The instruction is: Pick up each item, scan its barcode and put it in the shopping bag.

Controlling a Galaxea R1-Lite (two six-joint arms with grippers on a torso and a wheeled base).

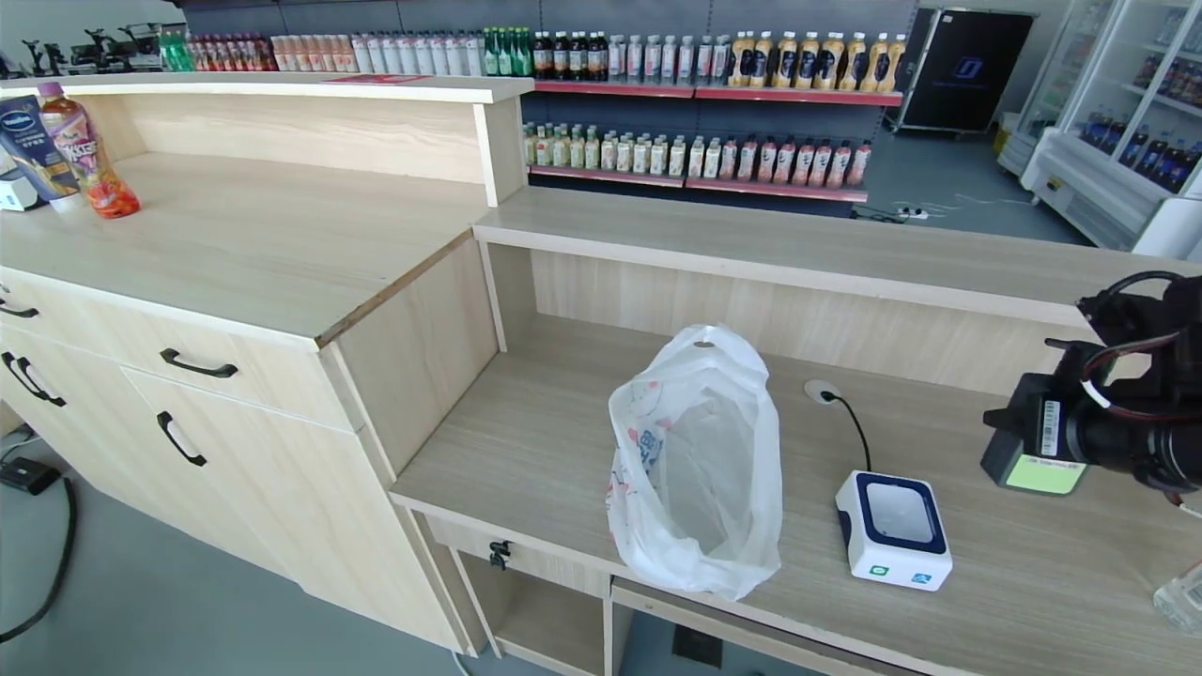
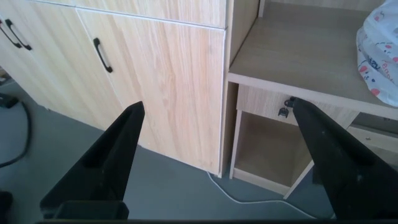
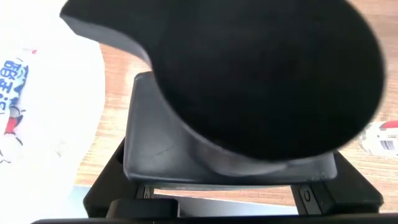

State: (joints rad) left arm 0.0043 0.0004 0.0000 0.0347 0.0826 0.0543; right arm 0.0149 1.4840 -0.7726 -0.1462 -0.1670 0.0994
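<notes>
A white plastic shopping bag stands open on the lower counter, and its side shows in the left wrist view and the right wrist view. To its right sits a white scanner with a dark window. My right gripper hovers above the counter right of the scanner, shut on a black box with a green face and a barcode label. That black box hides most of the counter in the right wrist view. My left gripper hangs open over the floor by the cabinet, holding nothing.
An orange drink bottle and a blue packet stand on the higher counter far left. A clear item lies at the counter's right edge. A cable runs from the scanner to a hole. Drink shelves line the back.
</notes>
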